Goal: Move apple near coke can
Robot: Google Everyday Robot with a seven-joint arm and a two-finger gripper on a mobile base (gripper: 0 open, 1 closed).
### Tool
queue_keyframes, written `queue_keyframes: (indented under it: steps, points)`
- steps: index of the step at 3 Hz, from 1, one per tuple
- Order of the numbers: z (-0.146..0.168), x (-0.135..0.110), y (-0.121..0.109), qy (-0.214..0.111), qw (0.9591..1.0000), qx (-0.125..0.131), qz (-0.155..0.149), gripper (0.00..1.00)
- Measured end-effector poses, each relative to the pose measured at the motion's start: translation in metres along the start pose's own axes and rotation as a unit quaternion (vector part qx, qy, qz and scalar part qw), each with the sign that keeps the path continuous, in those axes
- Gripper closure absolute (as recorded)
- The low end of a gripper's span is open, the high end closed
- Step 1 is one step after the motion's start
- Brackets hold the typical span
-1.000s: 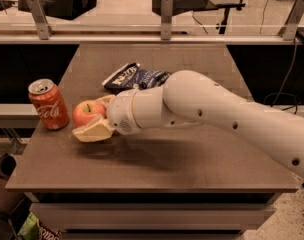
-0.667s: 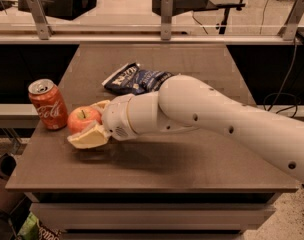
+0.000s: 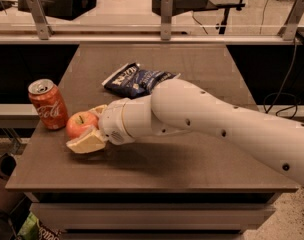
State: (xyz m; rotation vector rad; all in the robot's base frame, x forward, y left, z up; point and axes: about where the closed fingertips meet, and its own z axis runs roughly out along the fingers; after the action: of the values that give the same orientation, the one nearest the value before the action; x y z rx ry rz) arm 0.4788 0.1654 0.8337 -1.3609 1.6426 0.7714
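Note:
The red-orange apple (image 3: 80,123) sits at the left of the brown table (image 3: 182,164), just right of the upright coke can (image 3: 48,104) and almost touching it. My gripper (image 3: 84,127) reaches in from the right on a thick white arm and is opening around the apple. One cream finger (image 3: 87,142) lies in front of the apple and the other (image 3: 97,109) behind it. I cannot tell whether the apple rests on the table or hangs just above it.
A dark blue chip bag (image 3: 135,79) lies behind my arm near the table's middle. A rail with metal posts (image 3: 166,14) runs along the far edge. The table's left edge is close beside the can.
My gripper has carried the apple to the left, closing the gap to the coke can. The can and chip bag have not moved.

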Motion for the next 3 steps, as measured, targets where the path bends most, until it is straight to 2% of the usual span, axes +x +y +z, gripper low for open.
queue_keyframes:
  steps: [3]
  points:
    - [0.0022, -0.0030, 0.0040, 0.001, 1.0000, -0.003, -0.004, 0.14]
